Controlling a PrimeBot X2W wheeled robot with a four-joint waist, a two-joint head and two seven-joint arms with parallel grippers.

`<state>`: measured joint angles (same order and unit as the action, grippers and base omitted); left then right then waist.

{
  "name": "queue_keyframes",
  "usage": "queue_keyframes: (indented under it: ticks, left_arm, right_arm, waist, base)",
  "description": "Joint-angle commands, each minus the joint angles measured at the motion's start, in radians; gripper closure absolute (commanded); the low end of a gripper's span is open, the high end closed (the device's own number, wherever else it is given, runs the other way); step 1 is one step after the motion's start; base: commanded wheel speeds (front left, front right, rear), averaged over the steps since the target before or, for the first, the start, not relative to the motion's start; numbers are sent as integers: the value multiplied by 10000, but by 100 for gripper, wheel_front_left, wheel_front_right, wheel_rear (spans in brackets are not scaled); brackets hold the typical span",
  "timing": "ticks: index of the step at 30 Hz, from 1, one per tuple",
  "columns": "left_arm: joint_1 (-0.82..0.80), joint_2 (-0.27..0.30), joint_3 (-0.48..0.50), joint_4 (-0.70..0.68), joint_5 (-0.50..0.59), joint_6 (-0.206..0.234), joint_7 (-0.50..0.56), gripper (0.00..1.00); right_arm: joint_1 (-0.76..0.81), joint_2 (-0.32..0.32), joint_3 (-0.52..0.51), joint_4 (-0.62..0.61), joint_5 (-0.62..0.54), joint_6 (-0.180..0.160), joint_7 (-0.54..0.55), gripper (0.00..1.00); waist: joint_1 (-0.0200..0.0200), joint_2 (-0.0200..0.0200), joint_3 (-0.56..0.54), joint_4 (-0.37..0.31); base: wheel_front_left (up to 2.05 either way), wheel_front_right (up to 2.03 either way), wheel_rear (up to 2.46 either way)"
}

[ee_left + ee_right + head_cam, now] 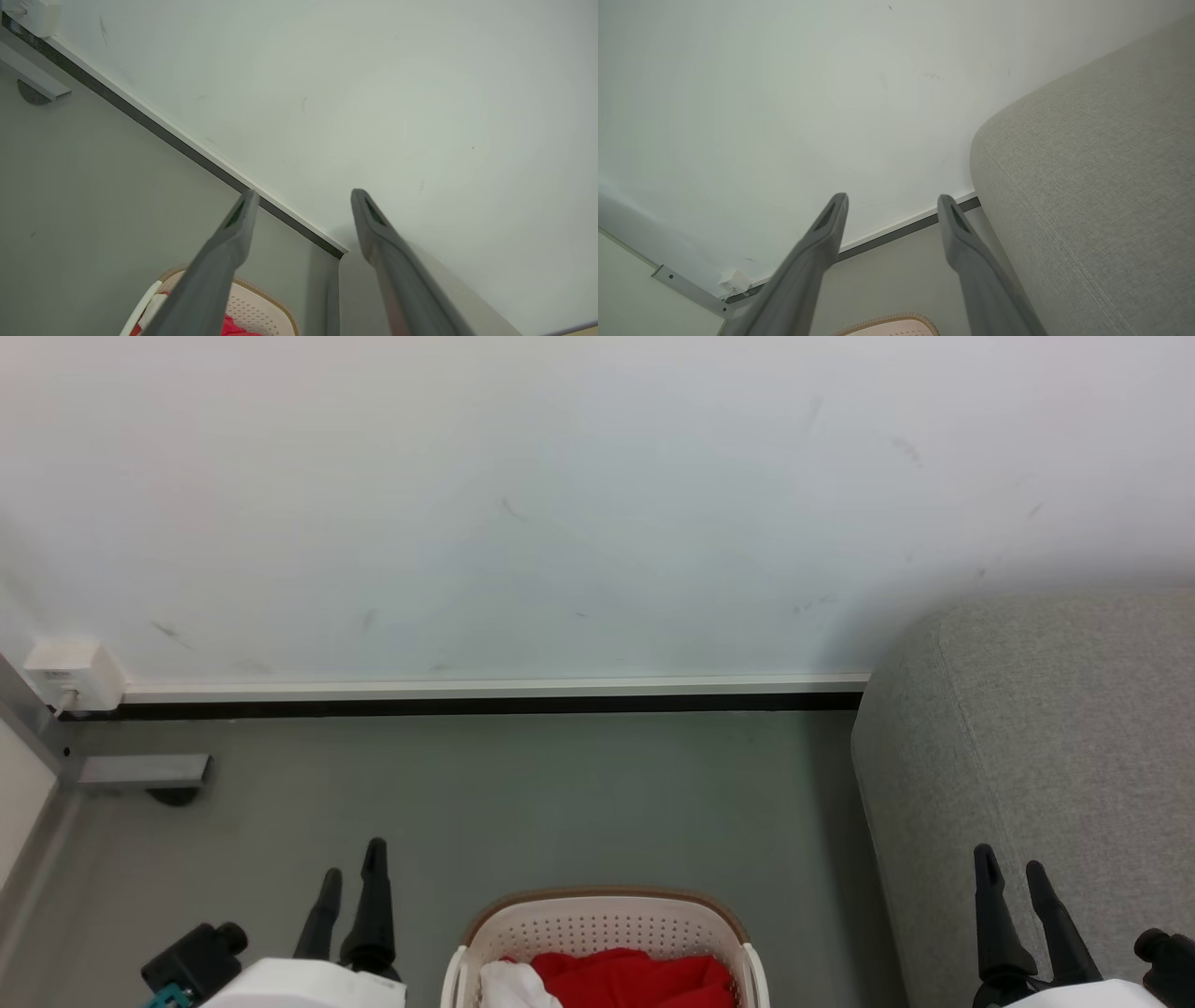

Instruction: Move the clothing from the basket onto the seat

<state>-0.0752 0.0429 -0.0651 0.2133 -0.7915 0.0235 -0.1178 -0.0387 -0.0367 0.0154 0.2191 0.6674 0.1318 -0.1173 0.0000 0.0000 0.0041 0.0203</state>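
Cream-white perforated plastic: the basket [607,926] has a brown rim and stands on the grey floor [523,793]. It sits bottom centre in the head view, with its near part cut off by the frame edge. The clothing [644,978] lies inside it as bunched red fabric with a white piece at its left side, all below the rim. How much more lies underneath cannot be told.

The seat [1046,756], grey woven upholstery with a rounded corner, stands to the right of the basket against the white wall [560,504]. A strip of floor separates seat and basket.

The left end effector [353,861] hovers over the floor left of the basket, apart from it. Its fingers are spread and point toward the wall. In the left wrist view, wall and baseboard show through the gap of the left end effector [304,193], and the basket [261,308] with a bit of red cloth sits at the bottom edge.

The right end effector [1008,859] hovers at the seat's left edge with its fingers also spread. In the right wrist view the seat [1087,186] lies just right of the fingers, and the basket rim [887,322] shows at the bottom.

A white wall box [73,672] and a metal bracket [140,770] sit at far left, near the baseboard [495,689].
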Motion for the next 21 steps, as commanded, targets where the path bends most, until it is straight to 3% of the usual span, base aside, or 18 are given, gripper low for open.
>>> queue_keyframes:
  ticks: [1, 21]
  left_arm:
    - [-32, 70, 2, -138, 407, 39, -102, 0]
    - [103, 83, 54, 679, 3087, -75, -632, 0]
  right_arm:
    - [-34, -120, -32, -32, -279, -10, -110, 0]
    - [-4, -346, 113, 661, -2107, -13, -633, 0]
  waist:
    - [0, 0, -4, 0]
    - [0, 0, -27, 21]
  base:
    - [0, 0, 0]
    - [0, 0, 0]
